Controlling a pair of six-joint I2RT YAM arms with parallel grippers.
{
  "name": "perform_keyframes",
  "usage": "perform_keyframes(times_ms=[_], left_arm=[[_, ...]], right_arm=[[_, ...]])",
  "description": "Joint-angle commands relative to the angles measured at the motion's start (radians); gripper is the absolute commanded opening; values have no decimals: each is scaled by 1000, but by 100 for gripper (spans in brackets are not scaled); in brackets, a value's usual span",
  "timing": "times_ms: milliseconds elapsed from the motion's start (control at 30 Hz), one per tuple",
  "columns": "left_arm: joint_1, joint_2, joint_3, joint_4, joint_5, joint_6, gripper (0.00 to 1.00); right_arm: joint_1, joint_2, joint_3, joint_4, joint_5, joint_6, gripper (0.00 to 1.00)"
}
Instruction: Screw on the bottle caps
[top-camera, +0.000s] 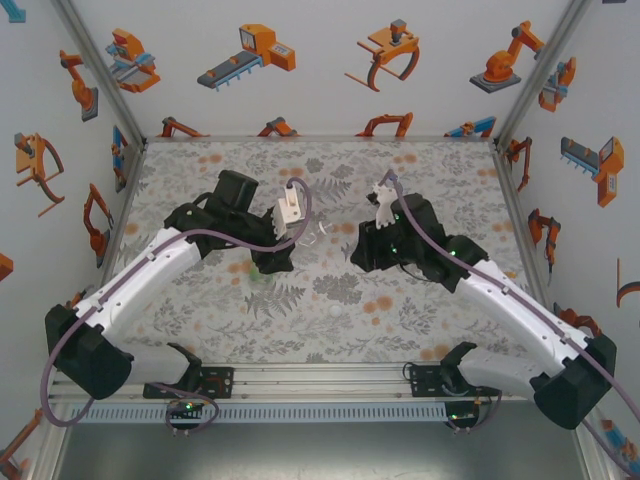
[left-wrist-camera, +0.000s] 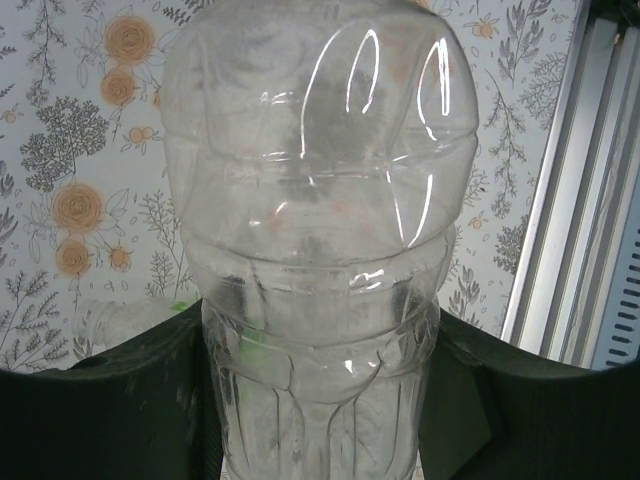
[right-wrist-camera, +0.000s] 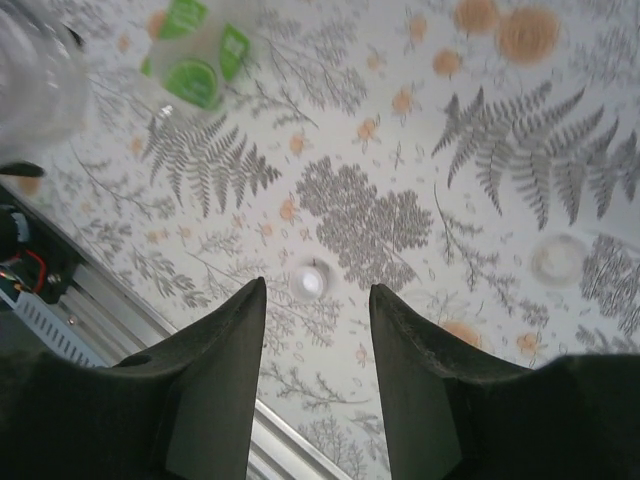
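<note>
Clear bottle (left-wrist-camera: 320, 200) sat clamped in the left gripper (left-wrist-camera: 320, 400); the right gripper (right-wrist-camera: 316, 295) was half open, a white cap (right-wrist-camera: 310, 281) lying beyond it.

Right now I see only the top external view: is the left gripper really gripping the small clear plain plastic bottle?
Observer: Yes; on the left wrist camera, the clear plain bottle sits in the left gripper, its dark fingers against both sides.
Operator: And the right gripper?
Observer: Open and empty; a tiny white round plastic cap lies on the floral cloth just beyond its fingertips.
</note>
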Motion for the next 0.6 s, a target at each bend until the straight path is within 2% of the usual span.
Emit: perform_keyframes(times_ms=[0,167,267,567], left_arm=[[-5,-37,-15,21,8,26,10],[-12,-37,-14,30,2,20,10],[-11,-43,-23,74,-77,-24,12],[23,-148,-108,233,-240,-89,14]], right_arm=[[20,17,-44,-97,89,75,44],[44,49,-97,-97,151,144,43],[59,91,-123,-94,151,181,42],[235,245,-83,-53,196,194,41]])
